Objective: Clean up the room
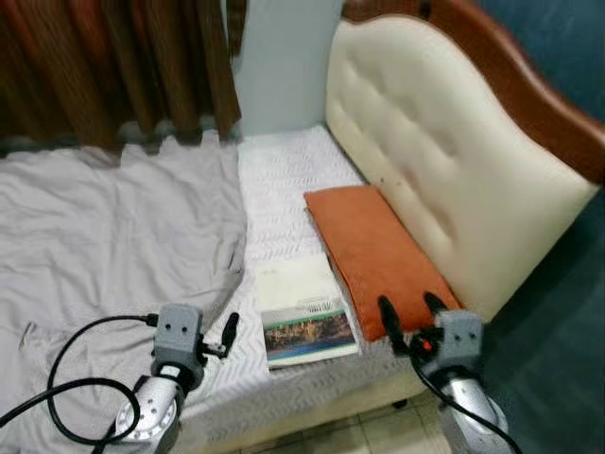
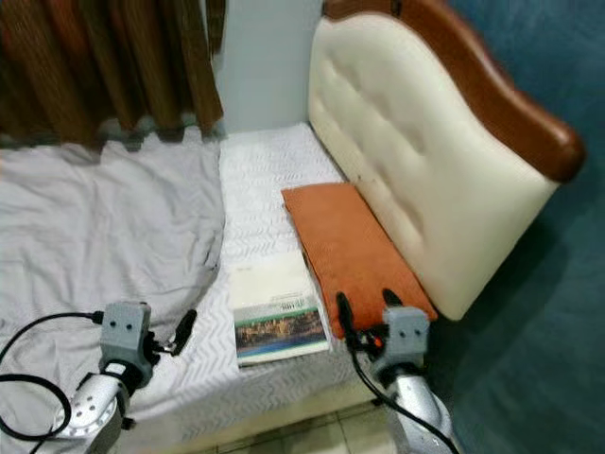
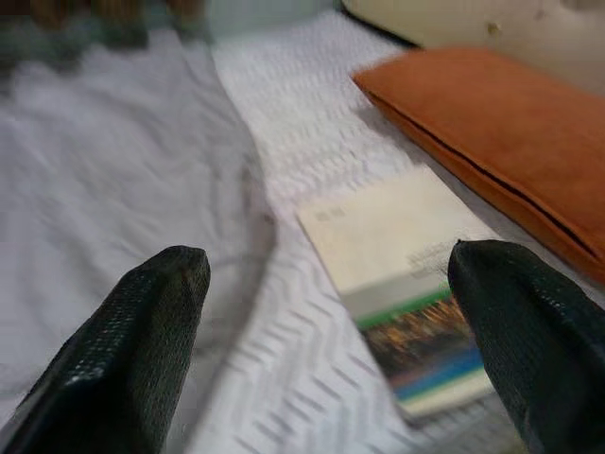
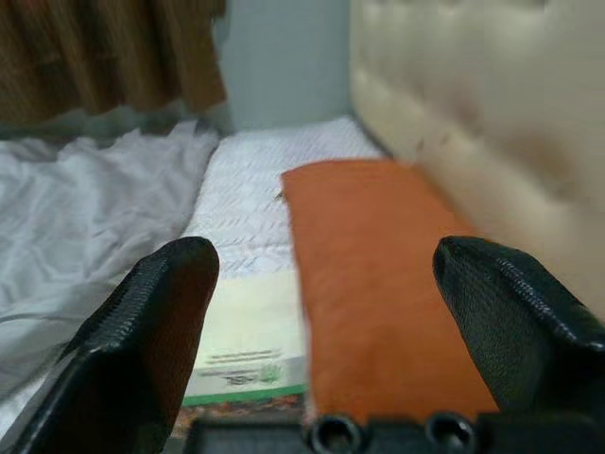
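Where the right gripper (image 4: 321, 350) gapes, orange pillow (image 4: 378, 274) abuts headboard (image 4: 473, 142)

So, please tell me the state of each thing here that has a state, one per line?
Book: closed, lying flat on the mattress, beside the orange pillow.
Orange pillow: lying flat against the headboard.
Grey sheet: rumpled, pulled aside, mattress partly bare.
Curtain: drawn closed.
Left gripper: fingers open, holding nothing.
Right gripper: fingers open, holding nothing, at the pillow's near end.
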You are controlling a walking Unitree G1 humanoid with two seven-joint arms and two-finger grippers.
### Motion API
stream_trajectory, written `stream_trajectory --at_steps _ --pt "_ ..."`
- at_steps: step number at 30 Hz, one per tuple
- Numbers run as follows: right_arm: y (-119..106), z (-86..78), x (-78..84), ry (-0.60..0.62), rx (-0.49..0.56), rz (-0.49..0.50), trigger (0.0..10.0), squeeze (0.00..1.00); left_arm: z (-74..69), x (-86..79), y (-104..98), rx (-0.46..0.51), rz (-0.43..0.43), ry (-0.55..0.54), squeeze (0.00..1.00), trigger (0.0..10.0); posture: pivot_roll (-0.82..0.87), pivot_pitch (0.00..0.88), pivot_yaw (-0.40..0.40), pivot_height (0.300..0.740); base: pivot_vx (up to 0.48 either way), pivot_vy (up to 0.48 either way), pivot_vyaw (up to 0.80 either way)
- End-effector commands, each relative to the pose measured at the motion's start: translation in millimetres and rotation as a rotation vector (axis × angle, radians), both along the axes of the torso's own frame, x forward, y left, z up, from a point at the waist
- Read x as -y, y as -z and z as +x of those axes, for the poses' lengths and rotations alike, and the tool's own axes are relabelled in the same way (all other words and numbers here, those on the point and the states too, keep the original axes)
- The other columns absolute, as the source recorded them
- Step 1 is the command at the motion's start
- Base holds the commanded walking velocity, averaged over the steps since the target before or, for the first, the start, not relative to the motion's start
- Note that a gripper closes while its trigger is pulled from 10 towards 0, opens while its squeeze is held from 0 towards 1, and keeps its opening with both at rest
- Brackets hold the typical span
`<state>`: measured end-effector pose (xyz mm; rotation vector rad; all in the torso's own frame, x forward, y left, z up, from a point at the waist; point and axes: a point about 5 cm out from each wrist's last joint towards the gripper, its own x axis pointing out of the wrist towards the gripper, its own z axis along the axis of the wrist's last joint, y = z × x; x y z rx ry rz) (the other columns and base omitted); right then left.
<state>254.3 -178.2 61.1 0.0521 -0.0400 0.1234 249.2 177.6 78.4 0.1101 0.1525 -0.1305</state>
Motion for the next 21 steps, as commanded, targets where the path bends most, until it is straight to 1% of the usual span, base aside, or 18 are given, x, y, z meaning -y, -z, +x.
stream_trajectory --at_steps 1,2,3,5,7,10,12,13,14,15,16,17,18,21 --pt "2.1 -15.0 14.6 0.036 -0.009 -0.004 10.0 0.00 0.6 -4.9 -0.1 0.037 0.056 -0.014 0.00 10.0 -0.01 0.000 0.001 0.740 0.000 0.000 0.00" --pt "3.5 -23.8 19.9 0.051 -0.011 -0.001 10.0 0.00 -0.1 -3.8 -3.4 0.067 0.071 -0.007 0.00 10.0 -0.01 0.000 0.010 0.740 0.000 0.000 0.00" --pt "4.0 -29.0 22.5 0.059 -0.012 0.002 10.0 0.00 -0.7 -2.9 -5.5 0.085 0.081 -0.002 0.00 10.0 -0.01 0.000 0.010 0.740 0.000 0.000 0.00" --pt "7.8 -39.6 23.3 0.070 -0.034 0.001 10.0 0.00 -1.2 -0.6 -10.0 0.117 0.050 0.006 0.00 10.0 -0.02 0.000 0.029 0.740 0.000 0.000 0.00" --pt "12.3 -40.6 21.8 0.077 -0.068 -0.006 10.0 0.00 1.3 2.1 -9.4 0.120 0.027 0.004 0.00 10.0 -0.03 0.000 0.038 0.740 0.000 0.000 0.00" --pt "15.1 -30.2 18.1 0.070 -0.089 -0.040 10.0 0.00 8.8 7.1 -4.1 0.107 -0.002 0.011 0.00 10.0 -0.04 0.000 0.039 0.740 0.000 0.000 -0.69" --pt "14.0 -20.8 14.4 0.059 -0.103 -0.007 10.0 0.00 13.3 10.3 -2.0 0.097 0.000 0.015 0.00 10.0 -0.04 0.000 0.043 0.740 0.000 0.431 -0.80" --pt "14.0 -20.8 14.4 0.059 -0.103 -0.007 10.0 0.00 13.3 10.3 -2.0 0.097 0.000 0.015 0.00 10.0 -0.04 0.000 0.043 0.740 0.000 0.431 -0.80" --pt "11.0 -14.6 11.8 0.048 -0.104 0.004 10.0 0.00 14.7 11.1 -0.6 0.097 -0.004 0.014 0.00 10.0 -0.04 0.000 0.043 0.740 0.000 0.450 0.00" --pt "9.1 -11.0 10.2 0.032 -0.109 -0.013 10.0 0.00 15.1 11.3 1.2 0.090 -0.005 0.014 0.00 10.0 -0.05 0.000 0.041 0.740 0.000 0.461 0.00" --pt "9.1 -11.0 10.2 0.032 -0.109 -0.013 10.0 0.00 15.1 11.3 1.2 0.090 -0.005 0.014 0.00 10.0 -0.05 0.000 0.041 0.740 0.000 0.461 0.00" --pt "5.1 -7.3 9.0 0.020 -0.091 0.010 10.0 0.00 15.5 12.0 2.3 0.085 -0.008 0.014 0.00 10.0 -0.05 0.000 0.040 0.740 0.000 0.461 0.00" --pt "0.9 -1.8 5.0 -0.014 -0.082 -0.016 10.0 0.00 15.1 13.5 5.1 0.072 -0.017 0.014 0.00 10.0 -0.04 0.000 0.039 0.740 0.000 0.461 0.52" --pt "0.5 1.1 1.6 -0.029 -0.088 -0.017 10.0 0.00 14.1 15.6 6.8 0.066 -0.021 0.016 0.00 10.0 -0.04 0.000 0.033 0.740 0.000 0.460 0.51"
